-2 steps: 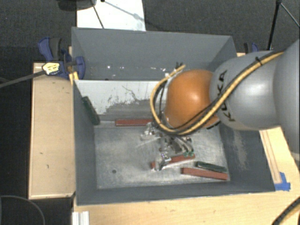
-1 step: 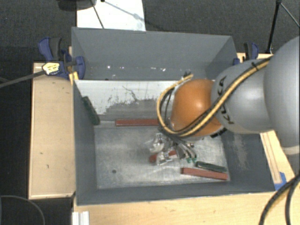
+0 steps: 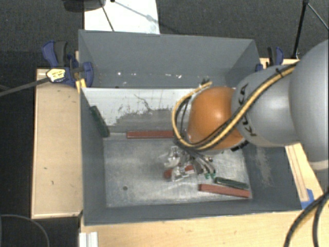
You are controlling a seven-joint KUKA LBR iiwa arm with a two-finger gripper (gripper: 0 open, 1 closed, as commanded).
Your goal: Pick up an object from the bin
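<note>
The gripper point(image 3: 181, 168) hangs low at the centre of the bin point(image 3: 128, 192) over a red-brown stick point(image 3: 168, 174) lying roughly left to right. Whether it is open or closed cannot be told.

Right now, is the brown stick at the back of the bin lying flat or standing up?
Lying flat: the brown stick stretches its whole length along the bin floor by the back wall.
</note>
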